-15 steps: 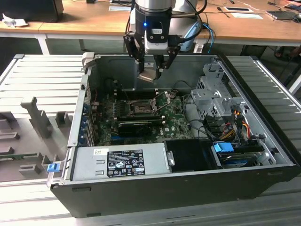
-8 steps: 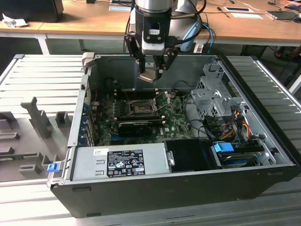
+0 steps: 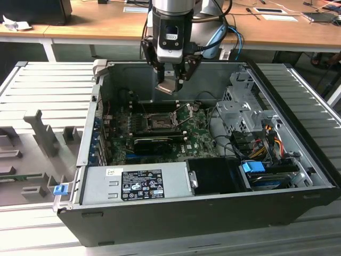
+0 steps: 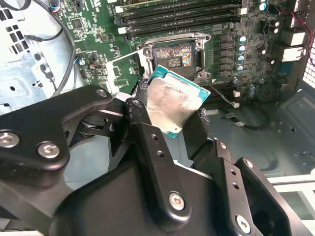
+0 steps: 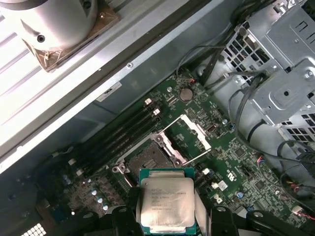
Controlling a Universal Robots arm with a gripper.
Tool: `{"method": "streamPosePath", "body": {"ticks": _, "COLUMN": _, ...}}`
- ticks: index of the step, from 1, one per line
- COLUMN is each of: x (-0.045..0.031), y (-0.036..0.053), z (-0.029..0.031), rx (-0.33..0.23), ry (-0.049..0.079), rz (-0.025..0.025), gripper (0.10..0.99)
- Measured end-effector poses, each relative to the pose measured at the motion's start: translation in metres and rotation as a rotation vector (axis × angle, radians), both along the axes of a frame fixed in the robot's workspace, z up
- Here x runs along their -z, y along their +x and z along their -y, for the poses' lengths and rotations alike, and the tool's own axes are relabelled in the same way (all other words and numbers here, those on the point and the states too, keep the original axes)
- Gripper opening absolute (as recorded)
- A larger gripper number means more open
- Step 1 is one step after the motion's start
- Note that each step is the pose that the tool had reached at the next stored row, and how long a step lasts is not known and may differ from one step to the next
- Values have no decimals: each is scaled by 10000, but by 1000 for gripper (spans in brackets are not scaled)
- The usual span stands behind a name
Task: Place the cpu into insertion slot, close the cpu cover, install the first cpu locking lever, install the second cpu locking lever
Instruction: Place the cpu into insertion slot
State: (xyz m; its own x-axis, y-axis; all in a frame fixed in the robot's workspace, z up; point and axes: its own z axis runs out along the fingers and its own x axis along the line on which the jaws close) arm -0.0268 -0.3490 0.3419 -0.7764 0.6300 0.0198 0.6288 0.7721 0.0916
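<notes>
Dull silver metal with a teal-green rim, the cpu [image 5: 166, 204] is pinched between the black fingers [image 4: 142, 123] of the gripper [image 4: 170, 125]. The jaws are closed on two opposite edges of the chip; in the second wrist view we see it held at a tilt, clear of the board.

In the exterior view it hangs in the air above the open case, higher than the insertion slot [image 5: 147, 158] and apart from it. The slot lies bare, and its dark contact field shows inside the silver frame. The cpu cover [image 5: 196, 132] stands swung up at one side of the slot, so nothing lies over the socket.

Just beside the slot run the long black memory slots [image 5: 123, 133]; all of this sits on the green motherboard [image 3: 198, 129]. In the exterior view more long black memory slots lie across the board, nearer the camera than the socket. The grey metal drive cage [image 3: 237, 106] stands towards the exterior view's right, with bundled cables below it, and the silver power supply [image 3: 138, 182] fills the near side. The dark computer case [image 3: 186, 218] rests on a ribbed grey surface [image 3: 48, 90], and a wooden table [image 3: 106, 24] stands behind.
</notes>
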Motion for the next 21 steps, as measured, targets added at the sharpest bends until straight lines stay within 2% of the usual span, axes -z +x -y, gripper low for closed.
{"method": "streamPosePath", "body": {"ticks": 10, "x": 13, "y": 0, "z": 0, "rx": 782, "ry": -1, "rz": -1, "gripper": 529}}
{"method": "streamPosePath", "body": {"ticks": 15, "x": 22, "y": 0, "z": 0, "rx": 1815, "ry": 0, "rz": 0, "gripper": 529}}
{"method": "streamPosePath", "body": {"ticks": 21, "x": 43, "y": 0, "z": 0, "rx": 2208, "ry": 0, "rz": -1, "gripper": 529}}
